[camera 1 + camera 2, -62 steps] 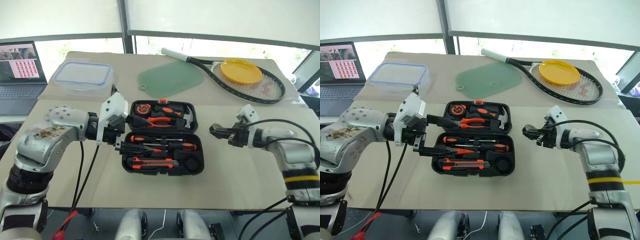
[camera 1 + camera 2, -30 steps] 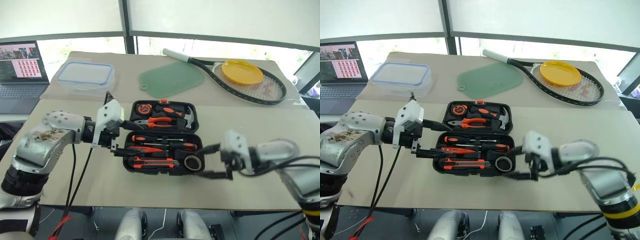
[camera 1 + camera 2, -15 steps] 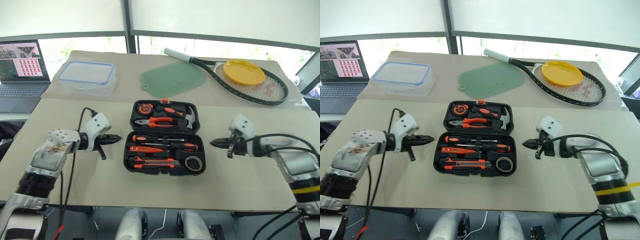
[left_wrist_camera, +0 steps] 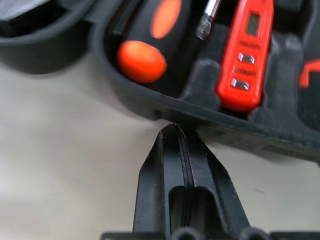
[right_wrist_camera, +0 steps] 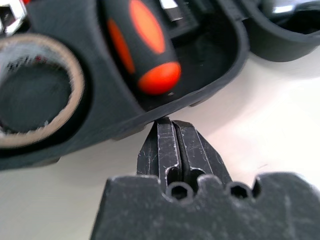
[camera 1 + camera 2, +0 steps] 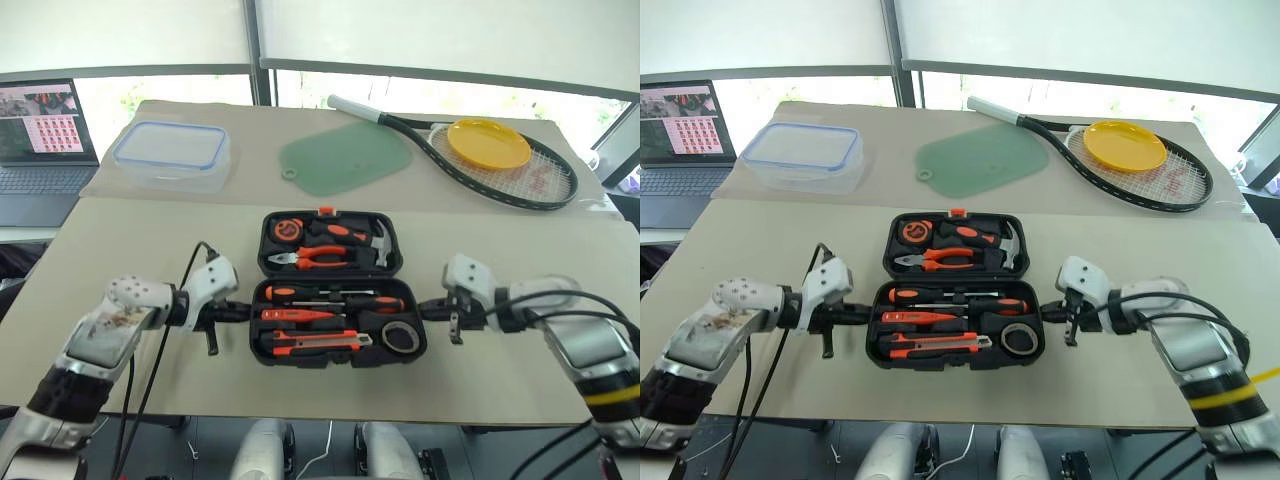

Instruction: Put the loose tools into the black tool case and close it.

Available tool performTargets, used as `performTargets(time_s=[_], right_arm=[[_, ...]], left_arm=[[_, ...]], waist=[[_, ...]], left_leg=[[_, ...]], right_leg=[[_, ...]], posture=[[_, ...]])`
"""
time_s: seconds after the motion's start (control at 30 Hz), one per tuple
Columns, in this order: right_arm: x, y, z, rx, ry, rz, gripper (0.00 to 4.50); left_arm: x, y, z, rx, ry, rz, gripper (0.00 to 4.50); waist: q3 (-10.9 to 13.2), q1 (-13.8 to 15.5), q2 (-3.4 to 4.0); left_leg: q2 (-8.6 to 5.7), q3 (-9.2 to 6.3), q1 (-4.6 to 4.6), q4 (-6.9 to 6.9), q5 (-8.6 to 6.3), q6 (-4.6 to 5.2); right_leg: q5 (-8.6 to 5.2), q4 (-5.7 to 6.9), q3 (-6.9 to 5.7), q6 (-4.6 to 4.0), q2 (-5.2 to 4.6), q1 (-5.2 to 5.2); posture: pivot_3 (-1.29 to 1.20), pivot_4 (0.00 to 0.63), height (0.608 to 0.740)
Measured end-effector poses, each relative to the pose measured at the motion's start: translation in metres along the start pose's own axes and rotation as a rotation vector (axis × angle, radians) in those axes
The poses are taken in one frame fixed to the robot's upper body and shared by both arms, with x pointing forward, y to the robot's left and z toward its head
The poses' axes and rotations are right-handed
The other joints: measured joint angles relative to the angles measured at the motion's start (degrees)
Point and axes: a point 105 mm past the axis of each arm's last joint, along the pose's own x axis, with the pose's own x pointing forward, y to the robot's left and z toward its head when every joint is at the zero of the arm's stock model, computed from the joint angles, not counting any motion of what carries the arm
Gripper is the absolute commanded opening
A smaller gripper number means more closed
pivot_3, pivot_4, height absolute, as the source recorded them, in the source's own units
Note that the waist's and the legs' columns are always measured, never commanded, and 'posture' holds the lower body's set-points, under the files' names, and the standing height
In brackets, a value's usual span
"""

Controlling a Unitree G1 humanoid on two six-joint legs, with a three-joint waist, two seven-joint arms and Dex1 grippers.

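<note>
The black tool case point(image 6: 340, 361) lies open on the table, its lid half on the far side. Its near half holds two black-and-orange screwdrivers point(image 6: 290, 292), the orange tester pen point(image 6: 298, 314) and the utility knife point(image 6: 310, 342) in their slots. My left gripper point(image 6: 243, 313) is shut, with its tip against the case's left wall. My right gripper point(image 6: 425, 310) is shut too, and its tip touches the right wall. The left wrist view shows the left gripper point(image 4: 174, 129) under the rim by the tester pen point(image 4: 245, 55). The right wrist view shows the right gripper point(image 5: 167, 122) below a screwdriver handle point(image 5: 145, 50).
A roll of tape point(image 6: 403, 339) sits in the near half; pliers point(image 6: 315, 258) and a hammer fill the lid. Further back lie a clear blue-rimmed container point(image 6: 170, 155), a green mat point(image 6: 345, 158) and a tennis racket point(image 6: 500, 170) with a yellow plate. A laptop point(image 6: 40, 130) stands far left.
Both grippers, shut a second ago, are still shut. Both arms have sunk to table level and moved in until their tips meet the sides of the case's near half.
</note>
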Motion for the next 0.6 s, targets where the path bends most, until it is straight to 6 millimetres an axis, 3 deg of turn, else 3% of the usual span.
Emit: performTargets(time_s=[0.2, 0.43, 0.6], right_arm=[[0.001, 0.034, 0.002, -0.007, -0.028, 0.089, 0.0], [-0.01, 0.032, -0.007, 0.012, 0.007, 0.018, 0.0], [-0.02, 0.029, -0.018, 0.048, 0.038, -0.027, 0.0]], left_arm=[[0.002, -0.015, -0.005, 0.033, 0.01, -0.019, 0.03], [-0.014, -0.032, -0.015, 0.029, 0.079, -0.022, 0.03], [-0.042, -0.04, -0.03, -0.055, 0.152, -0.013, 0.03]], waist=[[0.0, 0.1, 0.02], [0.0, -0.2, 0.05], [0.0, -0.6, 0.08]], left_leg=[[-0.02, 0.01, 0.09, 0.0, -0.03, 0.04], [0.03, 0.04, 0.14, -0.02, -0.07, -0.01], [0.07, 0.08, 0.33, -0.14, -0.08, -0.09]], right_leg=[[-0.01, 0.03, 0.0, -0.01, -0.08, 0.05], [-0.07, 0.07, -0.02, -0.1, -0.1, 0.02], [-0.18, 0.14, -0.02, -0.22, -0.08, 0.07]], posture=[[0.0, 0.15, 0.738], [0.0, 0.15, 0.738], [0.0, 0.15, 0.738]])
